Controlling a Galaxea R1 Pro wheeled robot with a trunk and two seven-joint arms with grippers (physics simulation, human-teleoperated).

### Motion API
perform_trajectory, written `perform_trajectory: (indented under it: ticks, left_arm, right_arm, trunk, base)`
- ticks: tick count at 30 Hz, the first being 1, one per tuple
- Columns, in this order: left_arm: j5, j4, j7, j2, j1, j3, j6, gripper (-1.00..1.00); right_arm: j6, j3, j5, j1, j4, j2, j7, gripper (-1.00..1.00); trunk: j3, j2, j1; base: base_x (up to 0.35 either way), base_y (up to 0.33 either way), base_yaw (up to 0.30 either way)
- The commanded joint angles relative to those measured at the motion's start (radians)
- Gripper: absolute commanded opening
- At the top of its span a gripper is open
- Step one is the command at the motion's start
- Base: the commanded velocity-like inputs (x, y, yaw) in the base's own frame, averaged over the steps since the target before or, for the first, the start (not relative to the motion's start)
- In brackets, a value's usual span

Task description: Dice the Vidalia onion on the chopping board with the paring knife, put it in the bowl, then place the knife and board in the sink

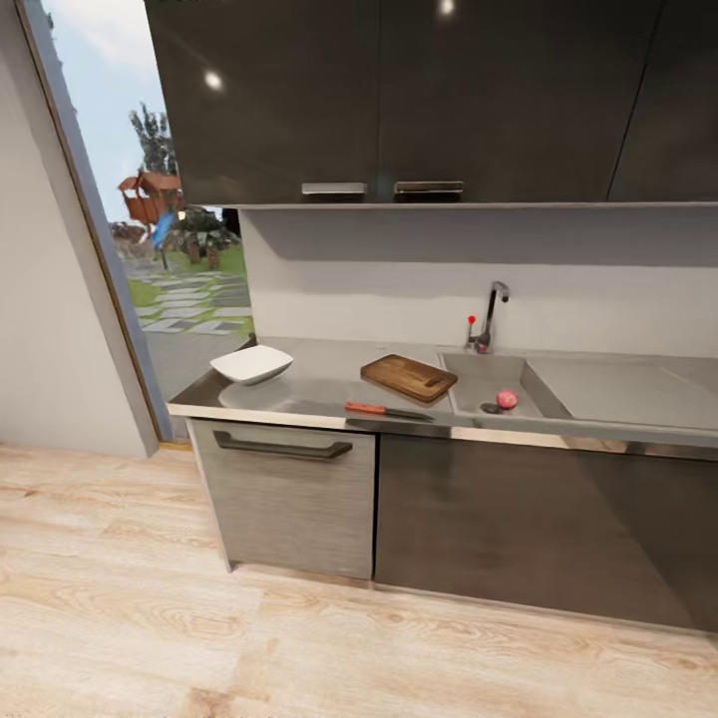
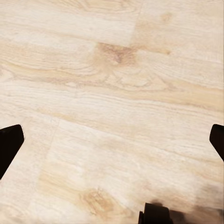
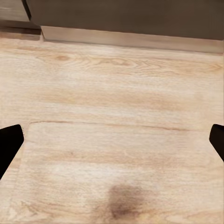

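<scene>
- Nearest, both wrist views look down on the pale wood-grain floor. The left gripper and the right gripper each show dark finger tips at opposite edges of their view, so the fingers stand spread wide with nothing between them; the arms seem to hang low while the robot is still some way from the surface.
- The right wrist view also catches the plinth of the dark cabinets.
- At the front edge of the glossy grey countertop lies the paring knife, orange-red handle at 9 o'clock, dark blade at 3 o'clock, flat and easy to reach.
- Behind it, at about 1 o'clock from the knife, sits the chopping board, dark brown wood with rounded corners, just beside the basin, probably for a short carry.
- The white squarish bowl rests at 9 o'clock of the board, well apart.
- The Vidalia onion, small, round and pinkish, lies in the steel sink beside the drain, below the chrome tap.
</scene>
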State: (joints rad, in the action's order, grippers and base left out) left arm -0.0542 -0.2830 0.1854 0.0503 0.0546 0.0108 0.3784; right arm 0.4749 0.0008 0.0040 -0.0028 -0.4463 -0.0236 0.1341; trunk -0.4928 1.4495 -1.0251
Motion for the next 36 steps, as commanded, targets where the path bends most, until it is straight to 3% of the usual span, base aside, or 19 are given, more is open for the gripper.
perform_trajectory:
  ticks: [1, 36]
  left_arm:
    - [-0.006, 0.001, -0.001, 0.000, 0.001, 0.000, 0.004, 1.00]
    - [-0.006, 0.004, -0.002, -0.001, 0.001, 0.002, 0.003, 1.00]
  right_arm:
    - [0.002, 0.000, 0.001, 0.000, 0.000, 0.000, 0.003, 1.00]
    - [0.002, 0.006, 0.002, 0.000, 0.001, 0.001, 0.001, 1.00]
  trunk:
    - [-0.001, 0.000, 0.000]
    - [-0.001, 0.000, 0.000]
  base:
    - [0.000, 0.000, 0.042]
    - [0.000, 0.000, 0.003]
